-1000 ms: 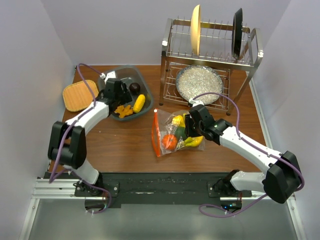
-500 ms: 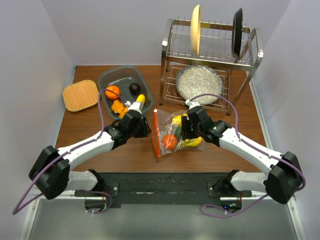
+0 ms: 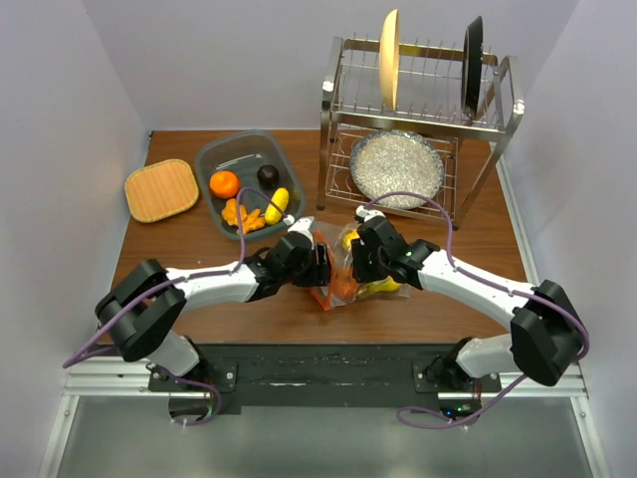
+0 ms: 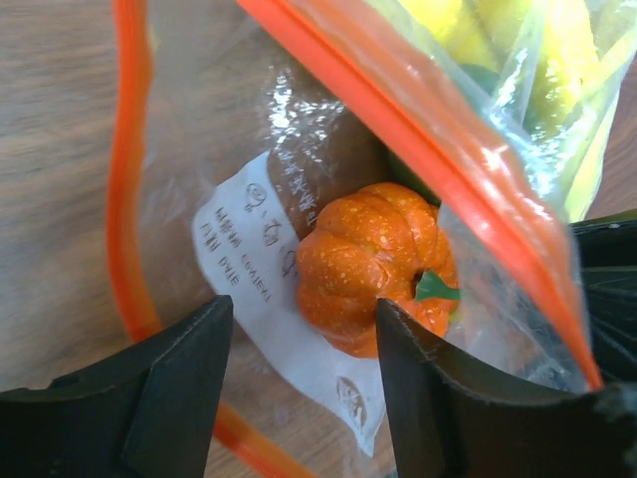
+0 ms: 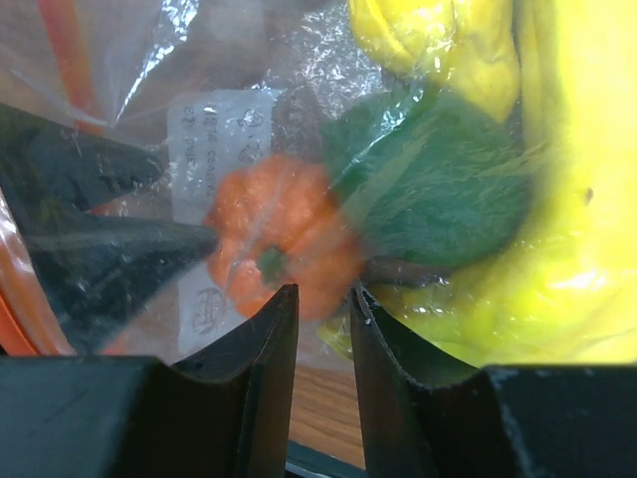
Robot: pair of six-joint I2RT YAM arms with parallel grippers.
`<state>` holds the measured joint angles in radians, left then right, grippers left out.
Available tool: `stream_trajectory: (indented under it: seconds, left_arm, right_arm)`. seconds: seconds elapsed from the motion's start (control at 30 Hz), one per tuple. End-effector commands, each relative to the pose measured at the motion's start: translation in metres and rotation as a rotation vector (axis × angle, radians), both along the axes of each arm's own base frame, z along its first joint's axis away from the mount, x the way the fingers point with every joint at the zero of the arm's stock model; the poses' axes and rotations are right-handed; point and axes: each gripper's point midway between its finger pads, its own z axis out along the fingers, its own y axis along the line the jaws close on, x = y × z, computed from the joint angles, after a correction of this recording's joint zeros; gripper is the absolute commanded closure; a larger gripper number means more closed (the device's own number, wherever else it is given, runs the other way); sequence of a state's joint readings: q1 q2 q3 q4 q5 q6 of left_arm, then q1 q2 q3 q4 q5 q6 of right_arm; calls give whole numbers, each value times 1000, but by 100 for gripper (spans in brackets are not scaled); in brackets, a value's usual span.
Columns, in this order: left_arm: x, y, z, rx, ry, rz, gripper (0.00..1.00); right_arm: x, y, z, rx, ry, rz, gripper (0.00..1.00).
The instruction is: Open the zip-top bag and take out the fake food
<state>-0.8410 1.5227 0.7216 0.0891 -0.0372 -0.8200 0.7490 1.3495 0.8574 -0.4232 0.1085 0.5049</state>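
**Left wrist: jaws spread at the bag mouth, pumpkin not yet held**

Left gripper [image 4: 299,317] stands spread, one finger on each side of the opening and nothing between them. Just beyond lies an orange pumpkin [image 4: 373,269], part of the fake food [image 5: 438,189], inside the zip-top bag [image 4: 249,149]. The orange-red zip strip [image 4: 418,149] runs close over it.

Right gripper [image 5: 320,299] is narrowed to a slit, apparently nipping a fold of the bag's film from the far side. Green and yellow pieces are packed just beyond it. From above, the bag lies on the table [image 3: 418,309] between both arms, close beside the grey tub [image 3: 211,151].

Risks, as I judge them:
- The left jaws may catch film with the pumpkin and drag the whole bag.
- The rounded pumpkin may squirt deeper.
- The right hold on thin film may slip.
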Motion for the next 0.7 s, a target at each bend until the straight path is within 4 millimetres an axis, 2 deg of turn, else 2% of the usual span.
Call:
stream_trajectory:
  seconds: [0.0, 0.2, 0.23, 0.37, 0.47, 0.67]
  left_arm:
    - [7, -27, 16, -87, -39, -31, 35]
    - [-1, -36, 10, -100, -26, -49, 28]
    - [-7, -39, 9, -116, -9, -72, 27]
    - [-12, -45, 11, -149, -1, -91, 25]
    - [-17, -46, 3, -138, 21, -96, 23]
    - [-18, -44, -12, -98, 37, -70, 18]
  right_arm:
    - [3, 5, -6, 18, -9, -4, 69]
    - [-2, 0, -21, -3, 16, -13, 71]
    - [-2, -1, -23, -8, 18, -16, 71]
    - [-5, -4, -27, -14, 24, -20, 75]
    - [-6, -3, -28, -9, 28, -19, 78]
    - [-10, -6, -35, -21, 52, -22, 90]
